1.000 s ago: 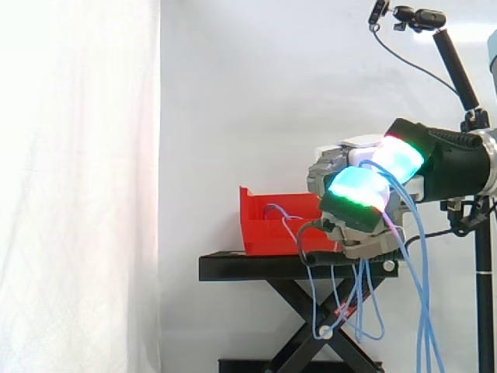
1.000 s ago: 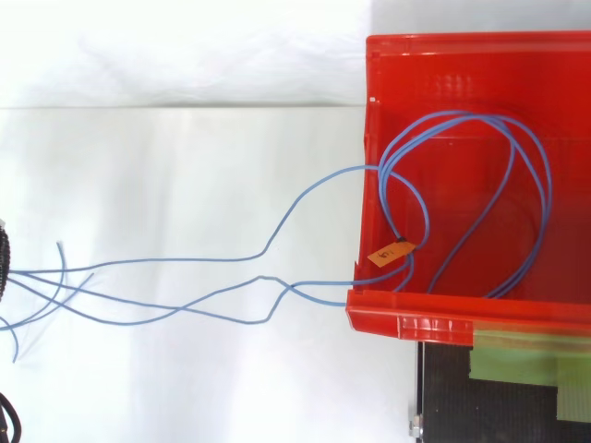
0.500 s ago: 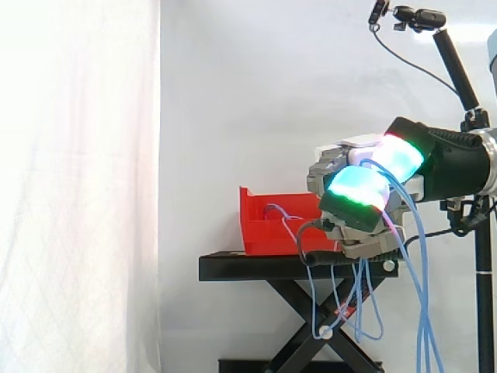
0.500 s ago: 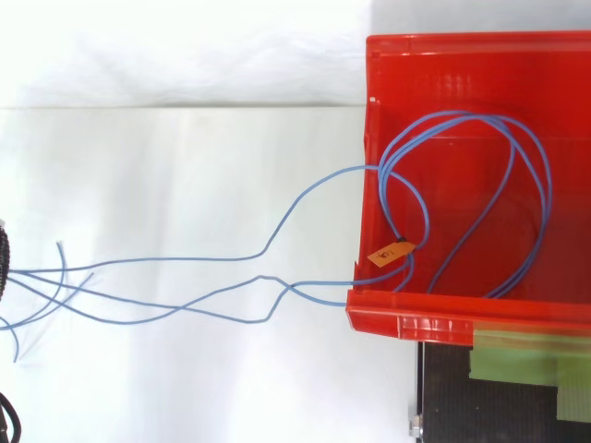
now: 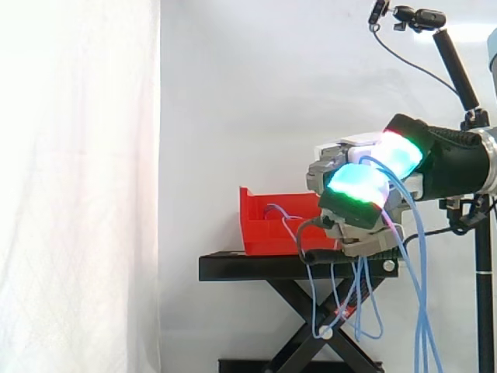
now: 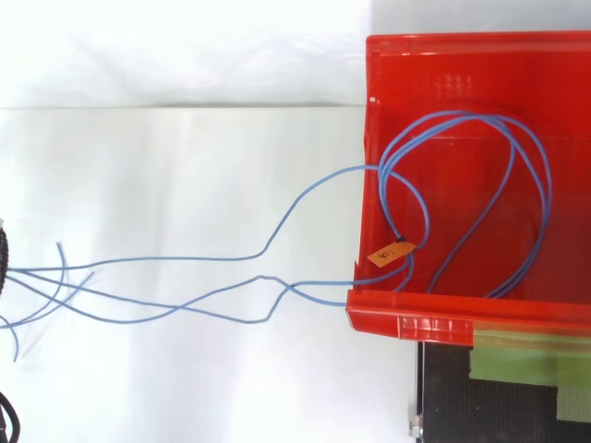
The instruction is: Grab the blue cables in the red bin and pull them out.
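The red bin (image 5: 272, 225) stands on a black stand (image 5: 256, 266). From above, the red bin (image 6: 462, 74) holds loops of blue cable (image 6: 462, 125) with an orange tag (image 6: 390, 252). Blue cables (image 6: 185, 261) run out over the bin's left wall toward the left edge. In the side view my hand (image 5: 365, 194) is right of the bin, level with its rim, its fingers curled round the blue cables (image 5: 415, 256), which hang down in long strands below it. The fingertips (image 5: 357, 183) glow cyan and green.
A white curtain hangs at the left of the side view. A camera on a black pole (image 5: 458, 70) stands at the upper right behind my arm. The stand's scissor legs (image 5: 299, 318) cross below the bin. Green tape (image 6: 526, 355) lies on the stand beside the bin.
My hand has stayed at the same height. The cables and loops in the bin look nearly unchanged.
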Robot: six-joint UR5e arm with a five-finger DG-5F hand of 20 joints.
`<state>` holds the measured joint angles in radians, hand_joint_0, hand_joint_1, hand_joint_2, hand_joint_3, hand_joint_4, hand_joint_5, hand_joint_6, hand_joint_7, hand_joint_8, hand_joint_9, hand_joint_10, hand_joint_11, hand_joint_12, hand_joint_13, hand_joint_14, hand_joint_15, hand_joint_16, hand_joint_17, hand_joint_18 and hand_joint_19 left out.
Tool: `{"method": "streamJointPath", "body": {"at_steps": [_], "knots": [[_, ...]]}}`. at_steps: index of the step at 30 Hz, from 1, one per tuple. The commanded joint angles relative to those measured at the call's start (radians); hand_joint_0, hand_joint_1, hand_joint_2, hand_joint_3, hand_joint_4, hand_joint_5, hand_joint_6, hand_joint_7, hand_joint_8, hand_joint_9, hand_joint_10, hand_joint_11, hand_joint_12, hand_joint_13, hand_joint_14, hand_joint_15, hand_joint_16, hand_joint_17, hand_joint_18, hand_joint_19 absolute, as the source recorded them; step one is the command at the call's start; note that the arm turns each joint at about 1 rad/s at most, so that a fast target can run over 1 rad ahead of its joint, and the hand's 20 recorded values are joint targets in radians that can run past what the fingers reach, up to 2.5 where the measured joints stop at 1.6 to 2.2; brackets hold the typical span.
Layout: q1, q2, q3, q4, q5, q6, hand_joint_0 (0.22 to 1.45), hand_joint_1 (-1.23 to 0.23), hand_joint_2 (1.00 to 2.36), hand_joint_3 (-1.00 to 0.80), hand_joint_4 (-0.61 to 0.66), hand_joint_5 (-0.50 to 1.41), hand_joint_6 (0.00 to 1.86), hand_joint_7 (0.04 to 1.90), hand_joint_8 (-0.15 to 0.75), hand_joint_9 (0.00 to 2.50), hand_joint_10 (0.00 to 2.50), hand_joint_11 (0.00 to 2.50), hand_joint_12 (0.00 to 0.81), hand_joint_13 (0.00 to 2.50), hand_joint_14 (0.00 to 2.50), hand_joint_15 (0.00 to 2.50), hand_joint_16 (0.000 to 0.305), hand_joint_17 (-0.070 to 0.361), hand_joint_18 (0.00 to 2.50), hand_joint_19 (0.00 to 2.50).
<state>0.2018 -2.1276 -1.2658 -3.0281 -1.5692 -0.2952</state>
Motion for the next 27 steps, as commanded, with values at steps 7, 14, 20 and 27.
{"method": "streamJointPath", "body": {"at_steps": [7,14,20,27], "knots": [[-0.001,0.000,0.006,-0.003,-0.003,-0.002,0.75,-0.75,1.00,-1.00,0.01,1.09,0.01,0.92,0.179,1.33,0.33,1.72,0.310,0.87,2.50,1.18,0.041,0.093,1.27,1.81],[0.001,0.000,0.011,-0.003,-0.006,-0.003,0.74,-0.75,1.00,-1.00,0.02,1.09,0.01,0.91,0.181,1.34,0.31,1.71,0.311,0.87,2.50,1.18,0.042,0.094,1.28,1.81],[-0.001,0.000,0.011,-0.003,-0.006,-0.003,0.73,-0.74,1.00,-1.00,0.02,1.09,0.01,0.90,0.186,1.34,0.31,1.72,0.316,0.88,2.50,1.18,0.044,0.098,1.29,1.80],[0.001,0.000,0.011,-0.011,-0.008,-0.003,0.71,-0.73,1.00,-1.00,0.03,1.09,0.01,0.89,0.199,1.35,0.30,1.71,0.327,0.89,2.50,1.16,0.046,0.104,1.29,1.79]]}}
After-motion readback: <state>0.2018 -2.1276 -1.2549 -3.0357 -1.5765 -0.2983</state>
